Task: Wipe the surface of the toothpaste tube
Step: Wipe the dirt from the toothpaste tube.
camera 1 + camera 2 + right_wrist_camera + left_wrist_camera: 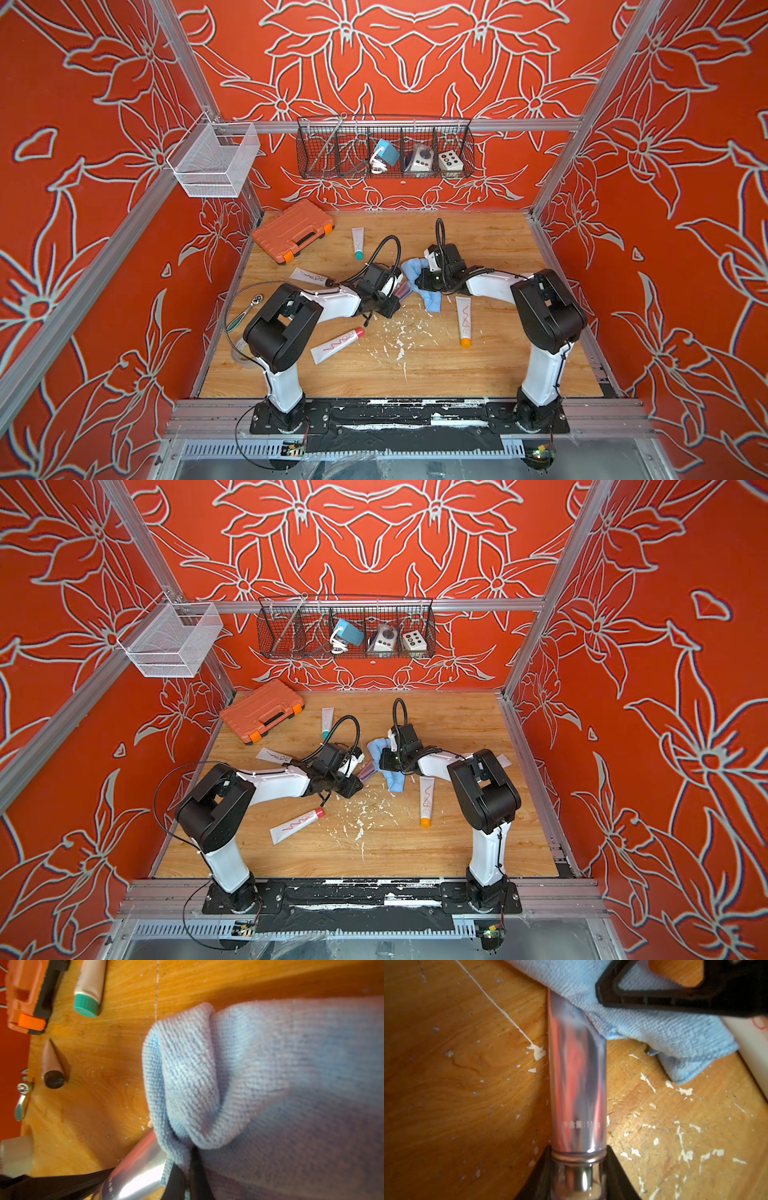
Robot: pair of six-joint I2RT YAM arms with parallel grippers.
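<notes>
Toothpaste tube (577, 1074) pinned at its cap end, blue cloth (643, 1028) laid over its tail

My left claw (578, 1160) is closed down narrow on the toothpaste tube, one jaw on each side of the shoulder by the cap; the tube sits mid-bench over the wooden table (456, 1084), pointing toward my other arm, and I cannot tell whether it rests on the wood. I judge it light, soft-walled and slick with that mirror finish, so the stiff shoulder is the place to hold; squeezing the body would dent it or let it slide. Further right, the blue cloth drapes over the tube's flat tail, touching it, and my right claw (188, 1176) is fully closed, pinching a fold of that cloth
</notes>
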